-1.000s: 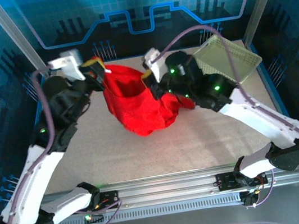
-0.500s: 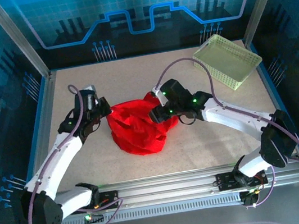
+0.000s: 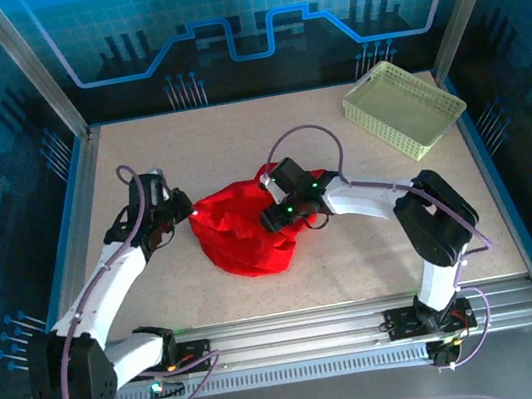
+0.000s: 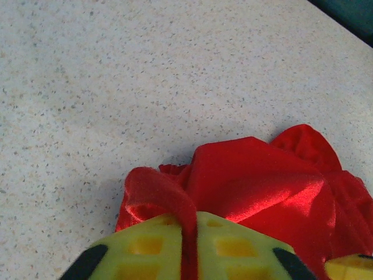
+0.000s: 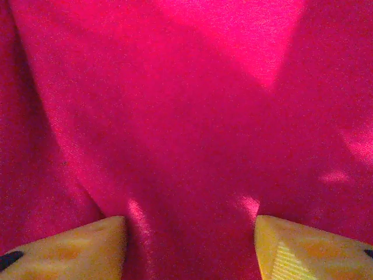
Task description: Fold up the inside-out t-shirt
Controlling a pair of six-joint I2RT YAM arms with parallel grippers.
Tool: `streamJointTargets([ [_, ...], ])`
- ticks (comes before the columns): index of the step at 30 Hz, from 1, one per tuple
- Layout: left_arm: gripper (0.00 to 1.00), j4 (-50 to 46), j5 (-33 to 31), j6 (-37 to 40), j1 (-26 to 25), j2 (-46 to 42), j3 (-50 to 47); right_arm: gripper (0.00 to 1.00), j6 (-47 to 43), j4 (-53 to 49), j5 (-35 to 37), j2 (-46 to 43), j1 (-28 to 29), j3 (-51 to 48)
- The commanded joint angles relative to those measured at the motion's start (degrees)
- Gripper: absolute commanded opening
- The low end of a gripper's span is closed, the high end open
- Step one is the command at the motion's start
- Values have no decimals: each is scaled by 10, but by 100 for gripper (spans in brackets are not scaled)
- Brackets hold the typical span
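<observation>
Top external view: red t-shirt (image 3: 243, 235) sits bunched mid-table, left gripper (image 3: 182, 211) pinching its left edge, right gripper (image 3: 271, 221) fingers parted over its right side.

t-shirt (image 3: 241, 236) heaped on table (image 3: 237, 143) centre, basket (image 3: 404, 109) behind, far right

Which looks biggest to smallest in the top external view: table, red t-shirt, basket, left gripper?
1. table, by far the largest.
2. red t-shirt, bunched in a heap, and basket: footprints look nearly alike, so not ranked.
3. left gripper, the smallest.
</observation>
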Motion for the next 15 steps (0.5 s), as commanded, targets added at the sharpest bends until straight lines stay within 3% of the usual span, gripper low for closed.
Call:
streamJointTargets([
  [1, 25, -33, 19, -5, 10, 22, 20, 41, 8, 10, -17, 9, 5, 18],
  [4, 45, -119, 20, -9, 13, 45, 54, 10, 12, 3, 10, -12, 10, 16],
  [6, 52, -142, 29, -21, 11, 22, 48, 0, 11, 3, 32, -41, 14, 9],
  [8, 56, -161, 22, -28, -13, -25, 45, 0, 8, 3, 39, -75, 20, 3],
  [11, 63, -162, -7, -41, -95, -80, 46, 0, 4, 4, 51, -116, 36, 0],
  [15, 64, -119, 28, -114, -137, -88, 9, 0, 16, 18, 57, -151, 52, -7],
])
